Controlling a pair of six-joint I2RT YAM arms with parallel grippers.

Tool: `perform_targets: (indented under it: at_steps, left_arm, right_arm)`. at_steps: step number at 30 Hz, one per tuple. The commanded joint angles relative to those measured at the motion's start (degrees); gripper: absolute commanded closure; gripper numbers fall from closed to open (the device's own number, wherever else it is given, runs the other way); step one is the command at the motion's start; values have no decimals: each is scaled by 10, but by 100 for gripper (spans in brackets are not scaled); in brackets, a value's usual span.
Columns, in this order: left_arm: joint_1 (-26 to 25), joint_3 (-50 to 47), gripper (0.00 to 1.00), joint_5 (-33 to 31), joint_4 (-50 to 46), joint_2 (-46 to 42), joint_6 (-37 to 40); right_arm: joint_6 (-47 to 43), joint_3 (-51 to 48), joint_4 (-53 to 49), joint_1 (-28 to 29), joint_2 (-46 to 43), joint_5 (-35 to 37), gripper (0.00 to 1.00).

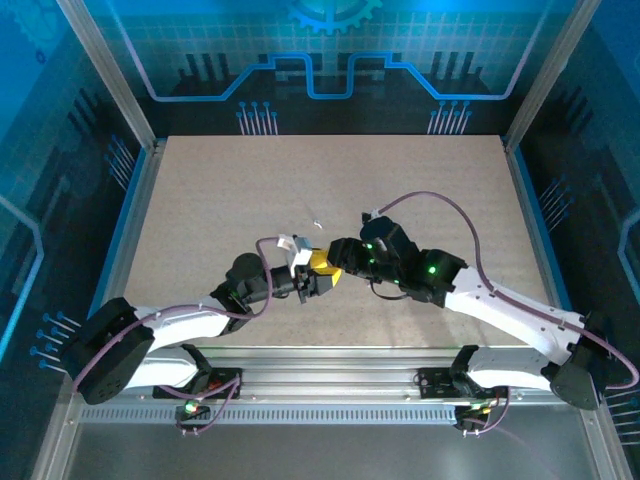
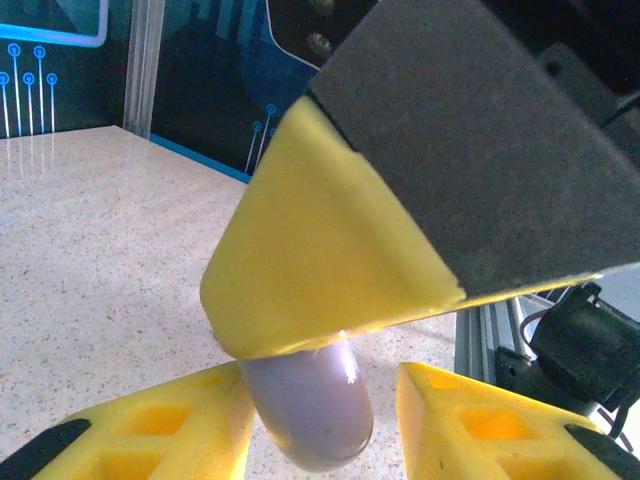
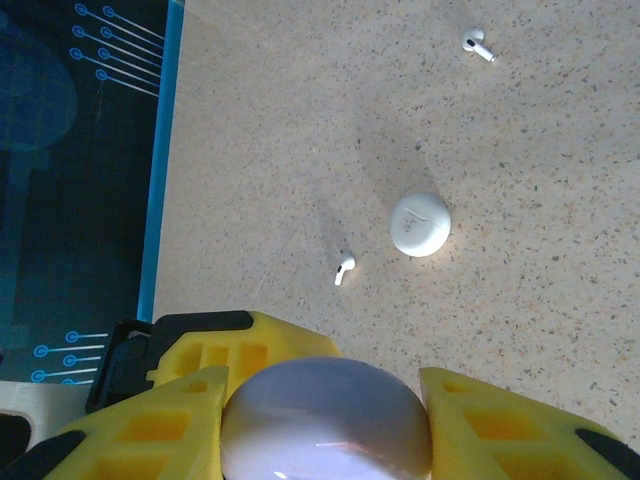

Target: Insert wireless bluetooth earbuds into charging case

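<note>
Right wrist, earbud (image 3: 344,268) stem slanting down-left

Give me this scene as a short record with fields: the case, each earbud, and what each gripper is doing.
charging case: round white puck lying on the table, not gripped
near earbud: loose on the table beside the case, not touching it
far earbud: loose on the table, farther from the case
right gripper: shut on a white rounded object
left gripper: same object between its fingers, grip unclear
</note>
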Motion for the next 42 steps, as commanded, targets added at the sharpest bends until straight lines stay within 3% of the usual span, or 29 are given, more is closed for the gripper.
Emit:
perform_targets:
  at_steps: [1,4,11,17,19,21,27,33,35,42]
  left_arm:
    - [-4,5,55,-14,49,-5,-23]
    - [-4,9,53,-14,46,-5,-28]
    - [-5,18,69,-19,28,-4,-34]
    - [-5,28,75,-3,14,-4,-44]
    - [-5,37,76,-2,-6,-9,-49]
    - [-5,45,76,3,-23,-15,-51]
    - [-4,61,76,38,-52,-30,-44]
    - [-4,92,75,90,-92,-36,-34]
    - [-3,96,75,97,-90,-36,-31]
    - [-3,105,75,135,-65,-30,-21]
  right_arm:
    - [1,-5,7,11,-13,21,62]
    - [-3,-5,4,13,-13,21,62]
    - [-13,-7,8,18,-20,25,62]
    - [-22,-13,15,23,-25,27,61]
    - [-40,-15,12,29,-37,45,55]
    - [-71,-25,22,36,-60,68,42]
    - [-211,-89,70,36,-172,114,34]
    - [-419,-166,111,21,-298,101,24]
    - [-485,-197,129,15,-338,71,22]
    - [-720,-262,154,-29,-435,-116,30]
